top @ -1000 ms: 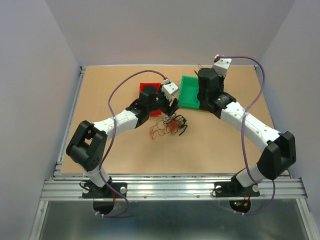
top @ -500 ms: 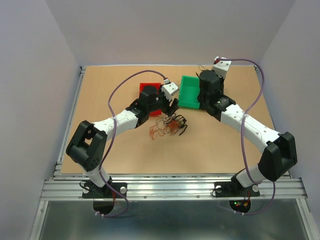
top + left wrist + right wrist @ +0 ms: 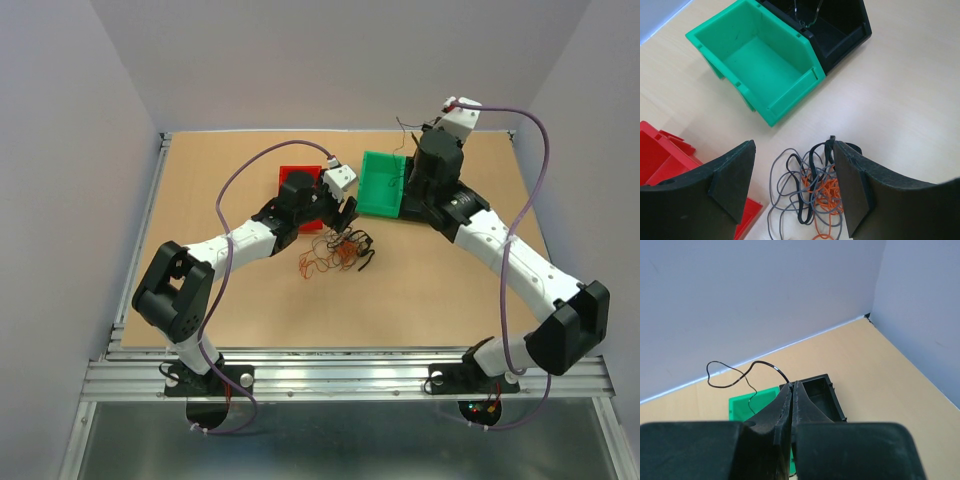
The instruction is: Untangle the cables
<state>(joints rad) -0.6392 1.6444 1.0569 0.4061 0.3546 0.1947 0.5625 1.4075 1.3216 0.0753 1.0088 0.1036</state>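
Tan wooden tabletop [image 3: 250, 290], pale lilac walls around. Right gripper [image 3: 791, 386] clenched on one thin black wire [image 3: 735, 376], held high, loose end curling up past the fingertips. Below it, open-front black plastic bin [image 3: 836, 402] touching open-front green plastic bin [image 3: 790, 97]. Left gripper [image 3: 795, 192] spread wide, grasping nothing, hovering low over tangled bunch of thin black, grey and orange wires [image 3: 812, 197]. Bunch lying on the table just beside red plastic bin [image 3: 660, 160], near the green one.

Likely step: dropping the freed wire into a bin, black or green, cannot tell which from here. To do it well:
- Bring fingertips down inside the bin walls before letting go; light springy wire, prone to clinging or flicking out.
- Open fully, lift straight up, check for nothing trailing.

For the bunch next: take a single outer loop, not the orange knot in the middle, and pull slowly, sideways, away from the rest.
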